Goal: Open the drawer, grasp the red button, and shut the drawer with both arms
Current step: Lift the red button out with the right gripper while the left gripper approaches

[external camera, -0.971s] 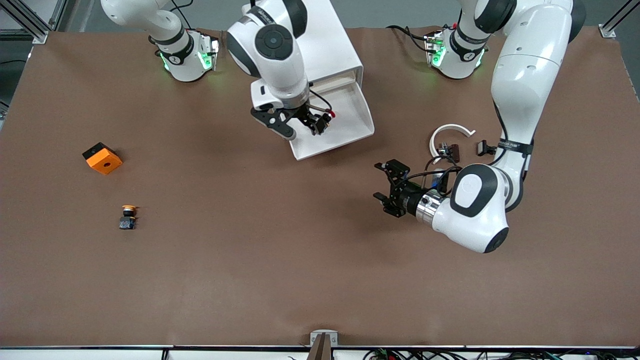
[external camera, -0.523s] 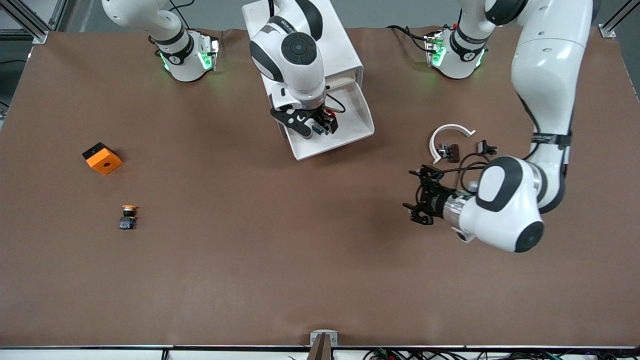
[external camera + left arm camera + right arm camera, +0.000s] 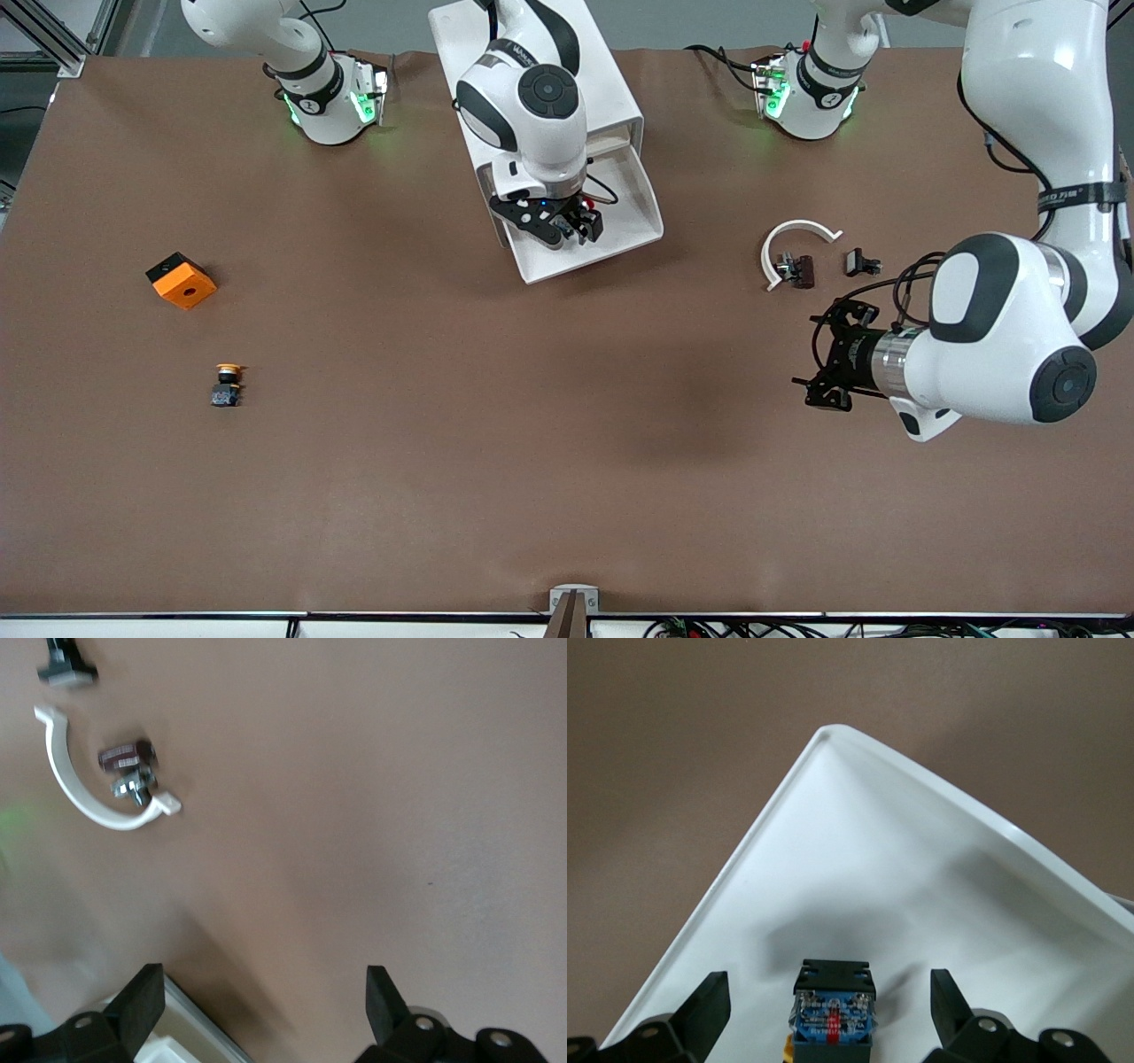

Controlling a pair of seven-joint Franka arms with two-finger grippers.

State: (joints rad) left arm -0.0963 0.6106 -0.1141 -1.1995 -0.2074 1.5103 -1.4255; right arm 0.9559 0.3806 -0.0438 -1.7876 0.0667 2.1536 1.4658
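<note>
No writing can be read; the button (image 3: 834, 1013) is framed between the right gripper's (image 3: 567, 227) spread fingers in the drawer (image 3: 631, 232); the left gripper (image 3: 826, 365) is spread over the table (image 3: 443, 443).

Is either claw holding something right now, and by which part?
Nothing is held. The right claw is open astride the button in the drawer, not touching it; the left claw is open and empty.

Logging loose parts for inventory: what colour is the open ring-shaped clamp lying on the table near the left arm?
White; the clamp shows best in the left wrist view.
</note>
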